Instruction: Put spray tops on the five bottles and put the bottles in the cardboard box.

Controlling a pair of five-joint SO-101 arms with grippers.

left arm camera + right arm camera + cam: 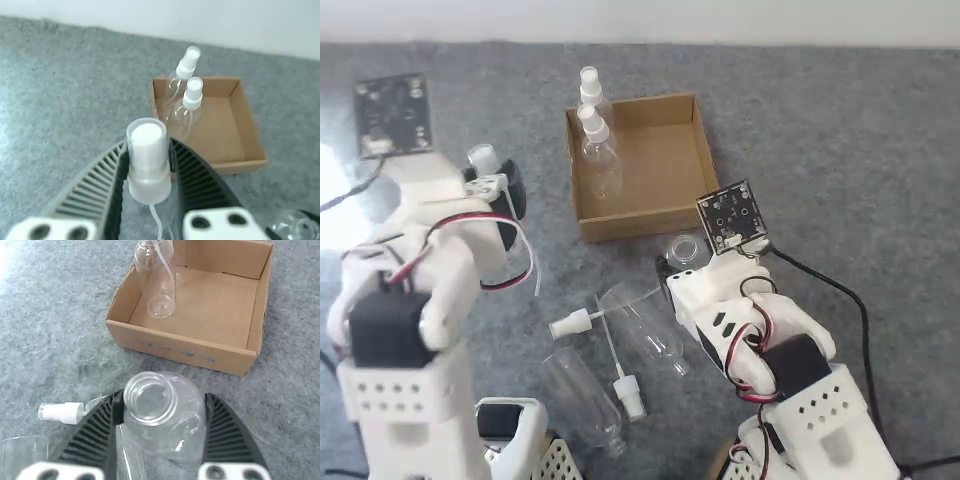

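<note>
From above: clamps a white spray top (483, 157) in the left gripper (488, 172), left of the cardboard box (635, 226) and apart from it. Pinches an uncapped bottle (687, 248) in the right gripper (685, 258), mouth up, just on the near side of the box's near wall. Along the box's left wall, two capped bottles (601, 160), spray heads toward the far side; cannot tell whether standing or lying. Between the arms, on the grey mat (840, 130): two lying bottles (645, 322) and two loose spray tops (575, 323), nearer than the right gripper.

Left wrist: grips the spray top (146, 160) between both fingers (112, 175), parted only by its width, cap up. Beyond, to the right and farther off, the box (252, 145) with the capped bottles (187, 107).

Right wrist: squeezes the uncapped bottle (165, 417) at its shoulder between half-spread fingers (95, 430), open mouth facing the camera. Just beyond, the box (175, 347), one of the capped bottles (157, 285) inside at left. Left and nearer, one of the loose spray tops (62, 411) on the mat.
</note>
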